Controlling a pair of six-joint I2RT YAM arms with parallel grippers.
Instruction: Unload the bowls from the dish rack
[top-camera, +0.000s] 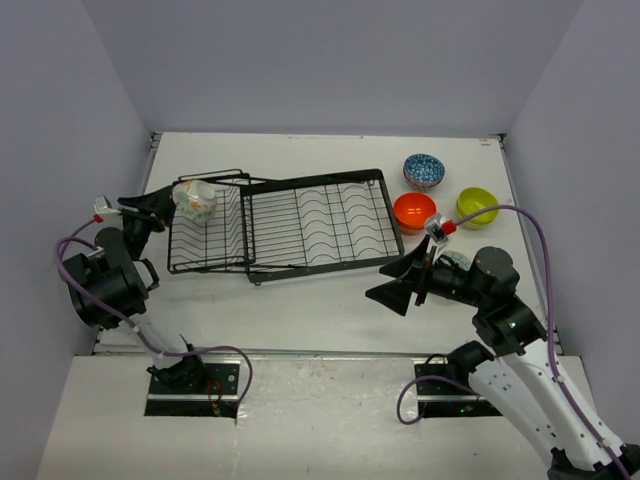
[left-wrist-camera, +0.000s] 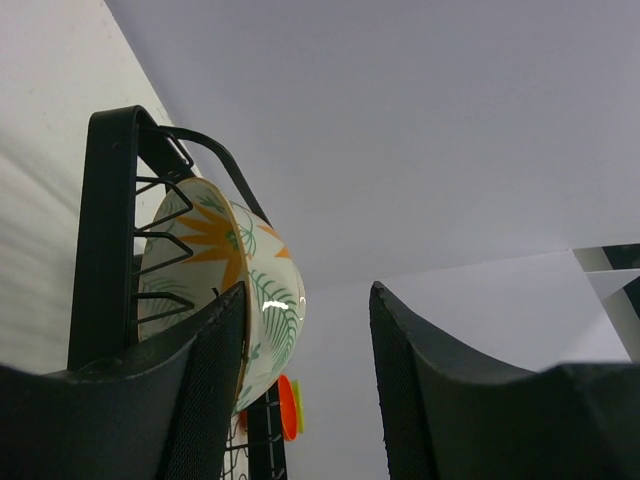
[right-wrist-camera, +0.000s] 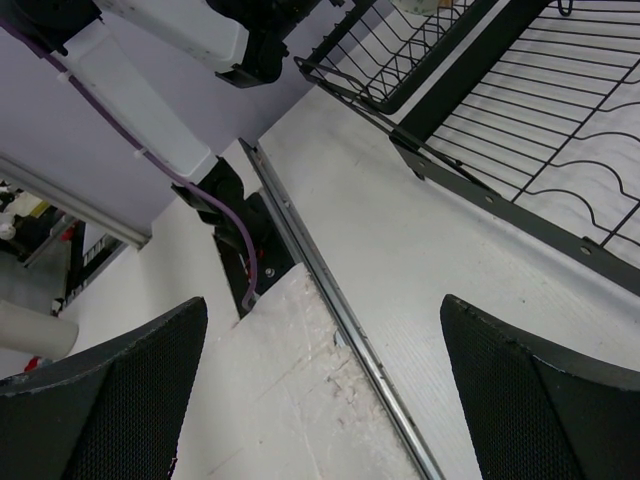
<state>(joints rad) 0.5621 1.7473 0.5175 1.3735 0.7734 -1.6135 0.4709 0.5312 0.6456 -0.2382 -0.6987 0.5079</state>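
Observation:
The black wire dish rack (top-camera: 300, 222) lies mid-table. One cream floral bowl (top-camera: 195, 200) stands on edge in its left basket section. My left gripper (top-camera: 150, 208) is at that end of the rack. In the left wrist view the bowl (left-wrist-camera: 255, 290) bulges into the gap beside the left finger (left-wrist-camera: 215, 390), while the right finger (left-wrist-camera: 430, 390) stands well apart from it; the left gripper (left-wrist-camera: 308, 300) is open. On the table right of the rack sit a blue patterned bowl (top-camera: 424, 170), an orange bowl (top-camera: 414, 212) and a lime green bowl (top-camera: 477, 206). My right gripper (top-camera: 400, 282) hovers open and empty near the rack's front right corner.
The right wrist view looks down past the right gripper (right-wrist-camera: 322, 310) at the table's metal front edge (right-wrist-camera: 330, 290), with the rack (right-wrist-camera: 540, 150) at upper right and the left arm (right-wrist-camera: 180, 35) at the top. Purple walls enclose the table.

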